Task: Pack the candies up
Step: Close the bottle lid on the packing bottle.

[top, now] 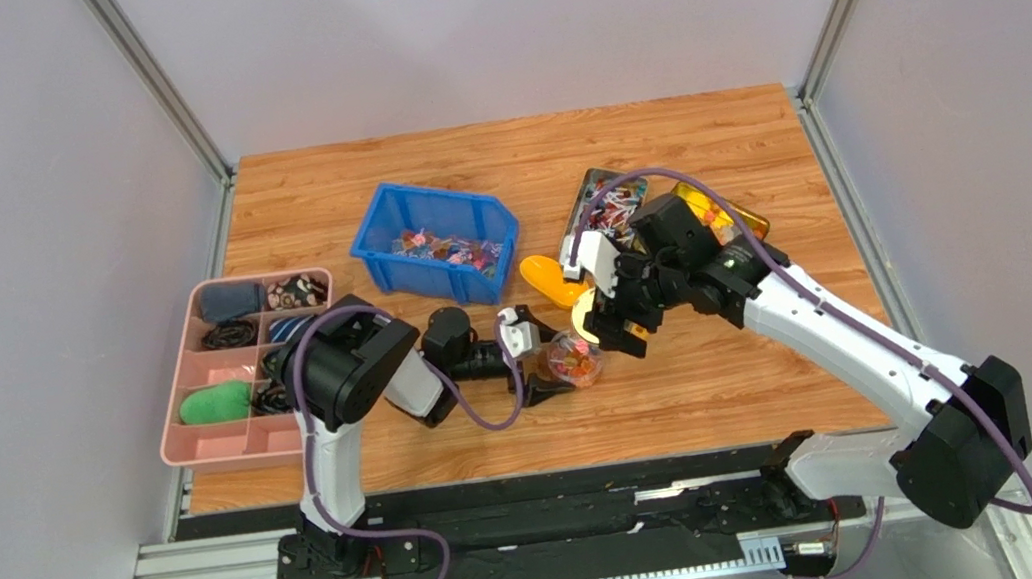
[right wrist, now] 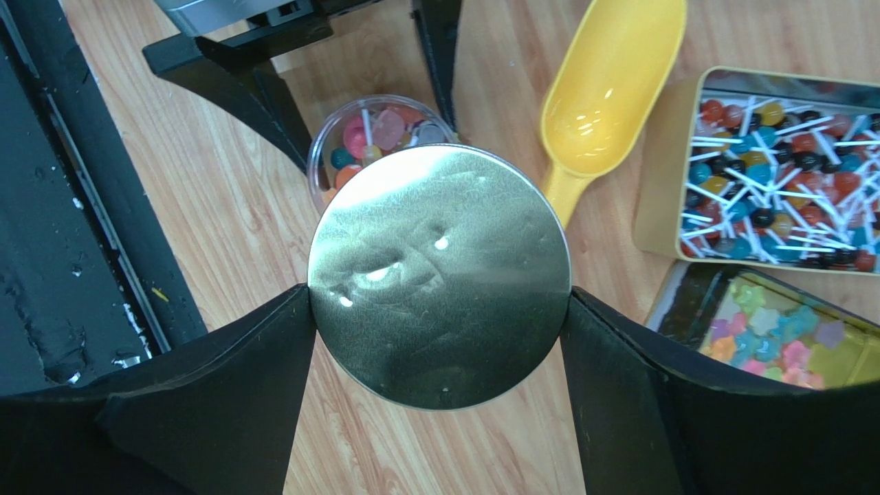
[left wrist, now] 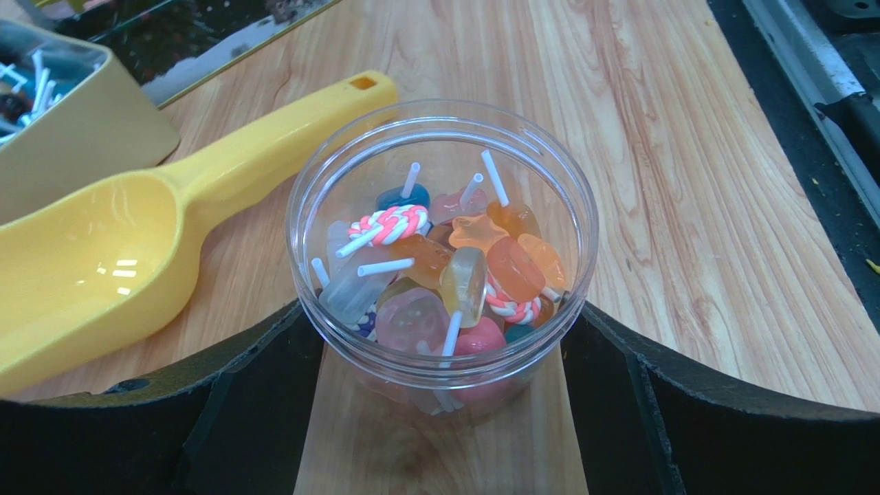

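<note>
Candies (left wrist: 444,268), light, hard and loose, sit in a clear jar (left wrist: 341,175) inside the left pincer (left wrist: 439,320), which seems clamped on its slippery wall, the sensible place to hold, while the right pincer (right wrist: 439,299) clamps a metal lid (right wrist: 439,248).

Far left on the wooden table (top: 732,380), there's a pink tray (top: 210,445), a green lump (top: 214,405) in one compartment and dark coiled bands (top: 228,335) in another. A blue bin (top: 423,282) sits just right of it, further back. The yellow scoop (right wrist: 615,83) lies flat, bowl empty, beside a beige tin (right wrist: 661,186), with a second tin (right wrist: 671,295) right next to that one.
</note>
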Controlling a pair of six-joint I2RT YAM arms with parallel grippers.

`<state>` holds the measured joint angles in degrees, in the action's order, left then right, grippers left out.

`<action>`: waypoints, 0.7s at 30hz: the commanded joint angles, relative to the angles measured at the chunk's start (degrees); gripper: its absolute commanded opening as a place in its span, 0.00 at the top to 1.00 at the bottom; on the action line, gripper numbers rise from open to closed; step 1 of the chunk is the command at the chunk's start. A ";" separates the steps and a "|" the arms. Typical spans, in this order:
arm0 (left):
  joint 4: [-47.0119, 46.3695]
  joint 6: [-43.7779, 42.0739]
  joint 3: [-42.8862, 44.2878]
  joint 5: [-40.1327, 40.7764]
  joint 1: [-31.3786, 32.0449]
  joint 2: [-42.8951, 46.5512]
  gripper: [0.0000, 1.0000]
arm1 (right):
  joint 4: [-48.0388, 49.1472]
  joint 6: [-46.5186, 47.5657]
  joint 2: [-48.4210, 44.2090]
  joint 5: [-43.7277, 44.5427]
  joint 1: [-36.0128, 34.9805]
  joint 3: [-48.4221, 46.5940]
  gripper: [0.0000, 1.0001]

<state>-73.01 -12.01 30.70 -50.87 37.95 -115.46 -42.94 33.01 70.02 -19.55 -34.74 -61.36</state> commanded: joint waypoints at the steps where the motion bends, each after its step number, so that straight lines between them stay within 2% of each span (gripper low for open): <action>1: -3.36 0.74 3.83 -8.01 0.72 -2.13 0.25 | 3.91 -0.93 0.73 -3.38 -0.77 1.95 0.35; 7: -6.35 8.84 6.13 -16.62 0.72 -6.01 0.27 | 11.11 -3.74 2.66 -2.69 -1.56 6.34 0.36; 21: -4.86 9.37 6.83 -13.47 0.02 -6.36 0.26 | 15.95 -6.91 5.30 -4.09 -2.96 9.51 0.35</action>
<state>-74.54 -3.86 36.18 -62.76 38.24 -121.16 -31.05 27.46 75.61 -21.91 -37.30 -52.86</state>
